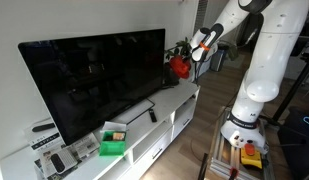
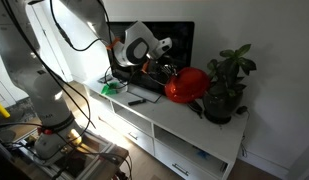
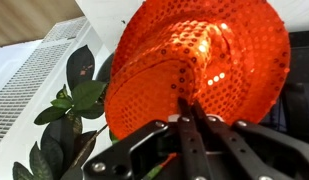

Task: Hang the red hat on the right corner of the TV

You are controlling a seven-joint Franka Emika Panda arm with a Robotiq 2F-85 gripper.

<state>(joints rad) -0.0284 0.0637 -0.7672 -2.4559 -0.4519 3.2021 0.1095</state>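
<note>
Wrist view: end effector (image 3: 191, 112) pinches red hat (image 3: 199, 60), plant (image 3: 74, 105) just beside.

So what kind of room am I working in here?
Likely a home living room: a large TV on a long white media cabinet, with a potted plant at its end.

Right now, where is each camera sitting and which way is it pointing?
Exterior view: off one end of the white cabinet, looking along the TV toward the arm and its gripper.
Exterior view: near the arm's base, looking down across the cabinet at the red hat and plant; arm links show.
Wrist view: behind the gripper fingers, facing the hat's crown.
Shared: all three show the hat in the gripper.
</note>
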